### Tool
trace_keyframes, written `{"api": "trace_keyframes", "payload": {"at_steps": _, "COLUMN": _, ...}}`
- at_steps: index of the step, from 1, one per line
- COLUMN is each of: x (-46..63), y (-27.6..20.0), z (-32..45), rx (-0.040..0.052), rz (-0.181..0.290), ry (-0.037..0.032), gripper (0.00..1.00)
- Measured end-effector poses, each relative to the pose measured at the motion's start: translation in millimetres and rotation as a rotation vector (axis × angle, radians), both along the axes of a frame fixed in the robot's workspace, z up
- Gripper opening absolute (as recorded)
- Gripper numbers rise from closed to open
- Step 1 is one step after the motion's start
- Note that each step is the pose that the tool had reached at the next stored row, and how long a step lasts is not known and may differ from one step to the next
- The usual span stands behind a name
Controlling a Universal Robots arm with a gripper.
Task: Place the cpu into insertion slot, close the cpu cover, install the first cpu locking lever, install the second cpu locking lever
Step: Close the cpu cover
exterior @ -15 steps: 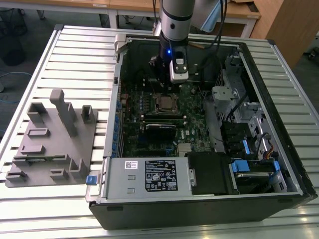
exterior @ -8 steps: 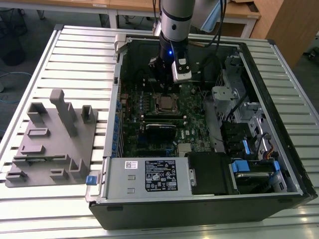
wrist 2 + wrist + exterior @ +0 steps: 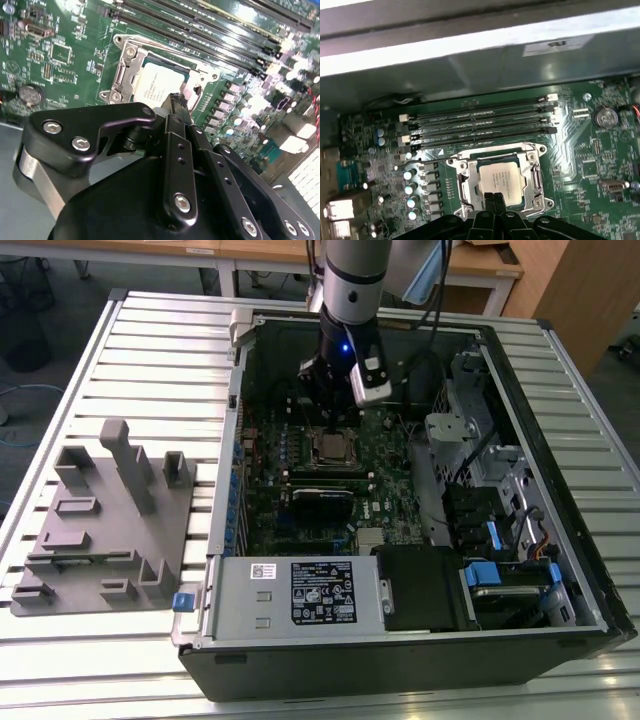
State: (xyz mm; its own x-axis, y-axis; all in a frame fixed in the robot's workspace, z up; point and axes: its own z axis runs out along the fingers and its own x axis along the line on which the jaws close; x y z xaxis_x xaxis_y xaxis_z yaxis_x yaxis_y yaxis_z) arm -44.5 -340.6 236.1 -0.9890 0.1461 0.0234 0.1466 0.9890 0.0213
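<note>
The cpu (image 3: 501, 179) lies flat in the insertion slot (image 3: 537, 176), its silvery top showing through the cut-out of the cpu cover (image 3: 465, 181), which lies down around it. A thin metal lever rod (image 3: 170, 49) runs along one side of the socket. My gripper (image 3: 493, 197) is shut, its two black fingertips pressed together with nothing seen between them. They hover at the edge of the cpu (image 3: 156, 82), touching or just above the cover (image 3: 125, 75). In the exterior view the gripper (image 3: 330, 423) reaches down into the open computer case, right over the cpu (image 3: 335, 448).
Long black memory slots (image 3: 480, 120) run beside the socket, with the case wall (image 3: 470, 55) beyond them. A boxed power supply (image 3: 300, 595) and drive cage (image 3: 510, 580) fill the case's near side. A grey fixture plate (image 3: 110, 510) lies on the slatted table at the exterior view's left.
</note>
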Motion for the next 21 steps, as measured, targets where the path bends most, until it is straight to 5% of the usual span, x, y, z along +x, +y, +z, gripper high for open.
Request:
{"api": "trace_keyframes", "payload": {"at_steps": 4, "x": 0.0, "y": 0.0, "z": -0.7, "rx": 0.0008, "rz": 0.057, "ry": -0.0027, "gripper": 0.1}}
{"api": "trace_keyframes", "payload": {"at_steps": 8, "x": -0.1, "y": 0.0, "z": -0.8, "rx": 0.0013, "rz": 0.064, "ry": -0.0033, "gripper": 0.1}}
{"api": "trace_keyframes", "payload": {"at_steps": 14, "x": -0.1, "y": 0.0, "z": -1.3, "rx": 0.0058, "rz": 0.12, "ry": -0.0126, "gripper": 0.1}}
{"api": "trace_keyframes", "payload": {"at_steps": 18, "x": -0.1, "y": -0.2, "z": -2.6, "rx": 0.0051, "rz": 0.154, "ry": -0.0256, "gripper": 0.1}}
{"api": "trace_keyframes", "payload": {"at_steps": 21, "x": -0.2, "y": -0.2, "z": -2.6, "rx": 0.005, "rz": 0.156, "ry": -0.0257, "gripper": 0.1}}
